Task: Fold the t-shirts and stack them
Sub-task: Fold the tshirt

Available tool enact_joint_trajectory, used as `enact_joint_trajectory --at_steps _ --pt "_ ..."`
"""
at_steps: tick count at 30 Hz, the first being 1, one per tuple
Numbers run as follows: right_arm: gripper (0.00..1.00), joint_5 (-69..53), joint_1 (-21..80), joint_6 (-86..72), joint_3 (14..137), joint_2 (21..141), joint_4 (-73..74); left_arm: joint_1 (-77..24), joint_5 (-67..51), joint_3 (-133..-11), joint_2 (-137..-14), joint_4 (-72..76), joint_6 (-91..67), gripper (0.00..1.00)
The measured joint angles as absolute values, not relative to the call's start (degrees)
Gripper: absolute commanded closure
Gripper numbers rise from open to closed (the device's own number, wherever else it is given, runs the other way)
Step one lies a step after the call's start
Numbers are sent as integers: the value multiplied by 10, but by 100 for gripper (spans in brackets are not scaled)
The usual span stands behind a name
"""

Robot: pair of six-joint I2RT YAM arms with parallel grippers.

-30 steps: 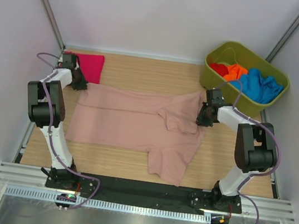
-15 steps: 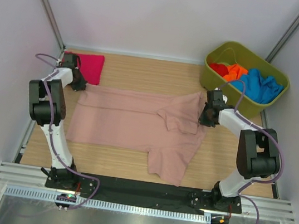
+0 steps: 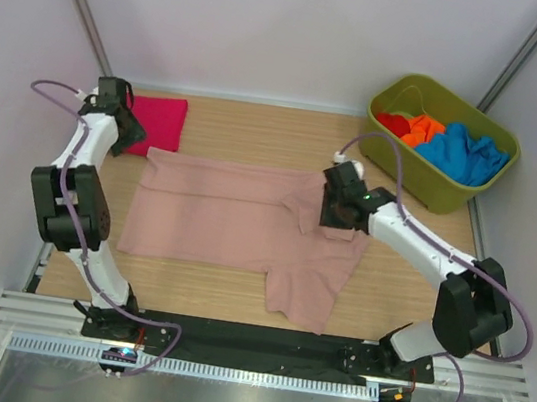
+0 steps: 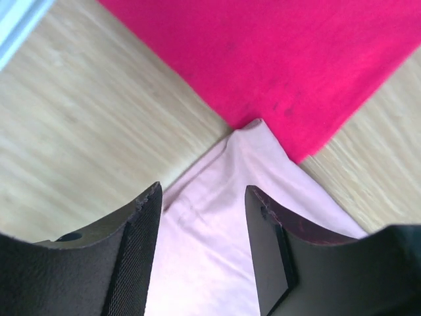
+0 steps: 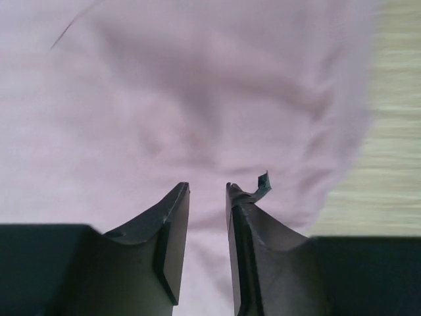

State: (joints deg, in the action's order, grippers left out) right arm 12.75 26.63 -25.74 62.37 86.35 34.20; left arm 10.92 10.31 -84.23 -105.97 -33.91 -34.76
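The dusty-pink t-shirt [image 3: 235, 221] is judged to be mid-fold: it is spread on the tabletop [image 3: 260, 124], one sleeve turned in, its far-left corner touching the magenta t-shirt [image 3: 162, 119]. That corner is framed by the left tool [image 4: 202, 191], held wide and empty. The right tool [image 5: 207, 187], narrowly parted with nothing held, is poised over the sleeve. Next, cloth edges need to be pinched cleanly.

Left arm [image 3: 82, 148], right arm [image 3: 410, 237]: white links, black joint housings, purple cables [image 3: 394, 151] attached. Left gripper [image 4: 202, 189], right gripper [image 5: 206, 186]: black jaws.
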Motion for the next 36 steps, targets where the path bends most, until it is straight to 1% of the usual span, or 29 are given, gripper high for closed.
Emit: enact_joint_trajectory --at_steps 1,3,6,7,8,12,16,21,25,31,36 --pt "61 130 305 -259 620 856 348 109 108 -842 -1042 -351 -356 43" --pt "59 129 378 -264 599 837 353 109 112 -838 -1005 -368 -369 40" --pt "55 120 480 -286 542 797 365 109 112 -822 -956 -393 -386 24" --pt "55 117 510 -295 521 781 371 109 110 -812 -940 -398 -391 13" --pt "54 117 536 -306 501 766 379 109 108 -801 -926 -404 -398 12" --pt "54 131 634 -374 432 716 401 109 100 -759 -891 -425 -418 13" --pt "55 142 701 -455 383 682 423 110 101 -742 -886 -452 -429 14" --pt "56 168 710 -574 356 645 461 111 105 -729 -886 -477 -439 15" --pt "56 170 710 -641 345 637 482 113 120 -695 -873 -481 -451 16" --pt "58 168 712 -709 339 646 487 120 131 -671 -837 -487 -464 18" --pt "60 163 717 -745 338 667 485 121 136 -670 -833 -488 -462 18"
